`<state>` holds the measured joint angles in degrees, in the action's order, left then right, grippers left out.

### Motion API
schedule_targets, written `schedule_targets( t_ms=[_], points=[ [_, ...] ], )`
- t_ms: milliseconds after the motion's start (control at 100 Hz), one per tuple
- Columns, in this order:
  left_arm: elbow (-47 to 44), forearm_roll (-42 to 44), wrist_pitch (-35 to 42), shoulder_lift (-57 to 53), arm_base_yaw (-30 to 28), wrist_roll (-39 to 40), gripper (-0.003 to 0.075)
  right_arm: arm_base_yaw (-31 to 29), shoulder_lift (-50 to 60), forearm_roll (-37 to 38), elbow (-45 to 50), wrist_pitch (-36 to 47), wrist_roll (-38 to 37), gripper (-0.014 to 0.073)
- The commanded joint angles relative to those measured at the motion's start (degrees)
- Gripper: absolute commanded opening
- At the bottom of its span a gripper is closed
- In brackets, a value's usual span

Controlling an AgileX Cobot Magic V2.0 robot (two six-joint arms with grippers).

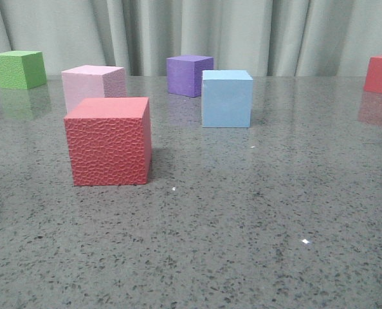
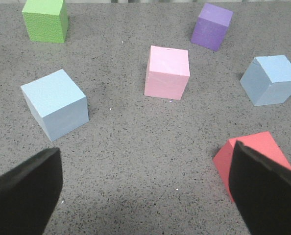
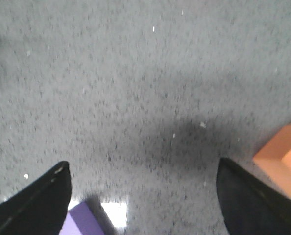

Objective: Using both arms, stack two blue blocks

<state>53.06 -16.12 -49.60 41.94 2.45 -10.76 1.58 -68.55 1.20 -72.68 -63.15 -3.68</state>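
Presently we list, from left to right across the front view: a green cube (image 1: 19, 69) at ten o'clock on the speckled grey table (image 1: 242, 219); a pink cube (image 1: 93, 85) just behind a red pebble-textured cube (image 1: 108, 141) at about nine o'clock of centre; a purple cube (image 1: 189, 74) at twelve o'clock; one blue block (image 1: 226, 98) just beside it, toward one o'clock, standing flat; a second red cube (image 1: 381, 74) at the two o'clock edge.

From the left wrist view we record both blue blocks, well apart: one (image 2: 55, 103) alone on bare table, the other (image 2: 272, 80) near the purple cube (image 2: 212, 26), with the pink cube (image 2: 167, 72) between them. The green cube (image 2: 45, 19) sits farther off. The left gripper (image 2: 145, 186) hangs over bare table with its fingers (image 2: 25, 193) spread wide, nothing between them; the red cube (image 2: 243, 156) lies partly behind one finger.

From the right wrist view, which is blurred, we note the right gripper (image 3: 143, 196) also spread, pinching nothing, above bare table. A purple object (image 3: 82, 220) shows beside one finger, an orange block (image 3: 285, 152) near the other.
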Motion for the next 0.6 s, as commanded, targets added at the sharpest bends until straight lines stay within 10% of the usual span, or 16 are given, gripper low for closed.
schedule_targets(
  t_ms=[0, 590],
  points=[
    [2.0, -1.0, 3.5, 0.2, 0.5, 0.5, 0.0652, -0.4, 4.3, 0.2, 2.7, 3.9, 0.6, 0.06],
    [2.0, -0.9, 3.5, 0.2, 0.5, 0.5, 0.0652, -0.4, 13.8, 0.2, 13.0, 5.4, 0.4, 0.06]
  ],
)
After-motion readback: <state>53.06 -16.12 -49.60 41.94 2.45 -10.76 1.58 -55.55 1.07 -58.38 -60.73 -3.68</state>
